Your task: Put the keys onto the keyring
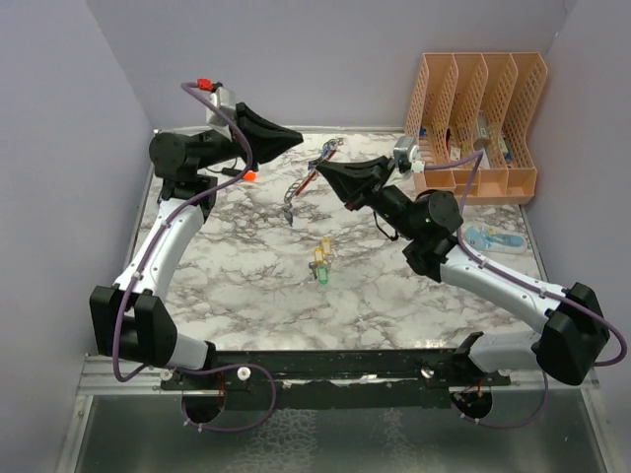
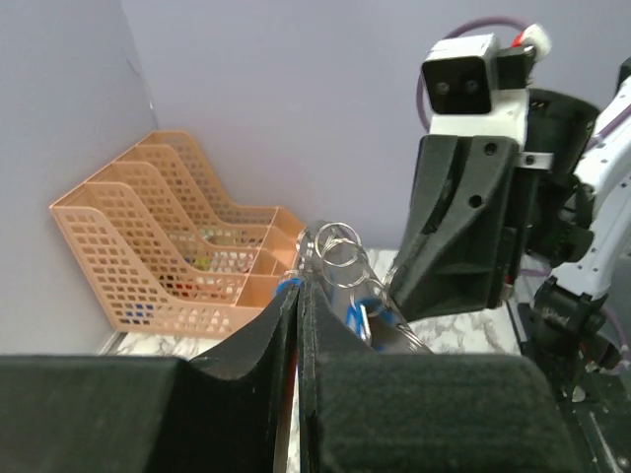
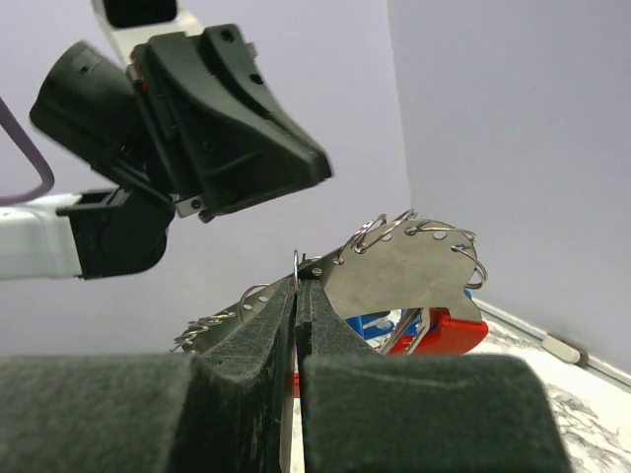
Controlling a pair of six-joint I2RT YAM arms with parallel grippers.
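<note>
Two keys [image 1: 320, 262] loose mid-frame; right gripper [image 3: 297, 288] clamps keyring [image 3: 404, 264], left gripper [image 2: 300, 284] closed beside it; steady ring, fetch key

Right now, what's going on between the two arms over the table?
The right arm holds the keyring in the air between them. The right gripper is shut on its edge, by a small wire ring. The left gripper is shut and empty, beside a blue-headed key. A yellow-headed key and a green-headed key lie on the marble table, not yet on.
</note>
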